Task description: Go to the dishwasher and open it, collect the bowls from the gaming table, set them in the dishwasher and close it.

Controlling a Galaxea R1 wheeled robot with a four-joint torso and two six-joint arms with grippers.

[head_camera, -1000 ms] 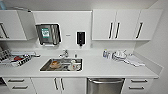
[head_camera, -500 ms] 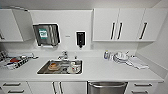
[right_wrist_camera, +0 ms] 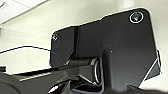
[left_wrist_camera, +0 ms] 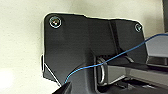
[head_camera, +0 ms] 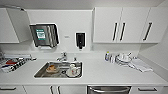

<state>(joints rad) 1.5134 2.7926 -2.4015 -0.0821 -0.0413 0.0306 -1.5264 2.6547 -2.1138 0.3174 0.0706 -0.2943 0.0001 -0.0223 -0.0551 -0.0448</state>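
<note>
— Where are we in the job?

— First step, I judge: I'm facing the white counter [head_camera: 105,72], and the dishwasher [head_camera: 109,89], brushed steel with a bar handle, sits shut just below it, right of the steel sink [head_camera: 40,73].

— Grippers?

— Can't tell whether either is spread or pressed together. Next, I'd need a grip on that handle.

We see a white countertop [head_camera: 100,72] with a steel sink [head_camera: 59,69] set into it as our landmark. Left of the sink lie printed packets [head_camera: 13,63]; well to its right sit a small bottle [head_camera: 107,56], stacked dishes [head_camera: 123,58] and a folded cloth [head_camera: 141,65].
</note>
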